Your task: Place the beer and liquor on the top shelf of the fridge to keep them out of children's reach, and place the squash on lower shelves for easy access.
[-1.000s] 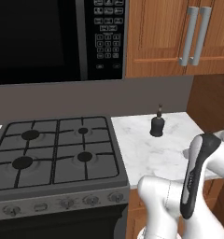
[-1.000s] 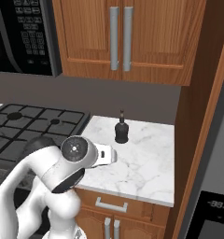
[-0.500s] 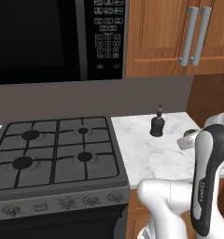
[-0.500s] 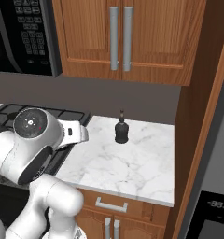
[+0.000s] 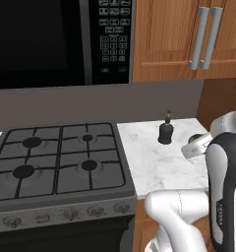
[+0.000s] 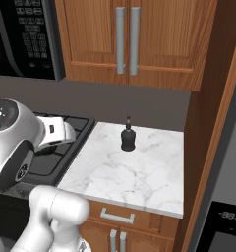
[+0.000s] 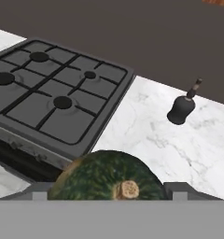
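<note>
The squash [image 7: 100,179], dark green and round with a tan stem stub, sits low in the hand view between my gripper's [image 7: 109,195] two fingertips [image 7: 39,196], which are closed on its sides. The liquor [image 5: 165,132] [image 6: 128,138] [image 7: 181,109], a squat black bottle with a thin neck, stands upright near the back of the marble counter [image 6: 134,172], apart from the gripper. The fridge [image 6: 223,216] shows as a grey front with a black display panel at the lower right of the right base view. The beer and the fridge's shelves are out of view.
A gas stove [image 5: 56,157] [image 7: 53,100] adjoins the counter on its left, below a black microwave [image 5: 56,39]. Wooden cabinets [image 6: 127,39] hang above the counter, and a tall wooden panel [image 6: 213,123] bounds it on the right. My white arm [image 6: 16,147] rises close to the cameras.
The arm has swung: its big round joint moved left and up in the right base view, and the dark-banded link moved right in the left base view. The liquor stayed put.
</note>
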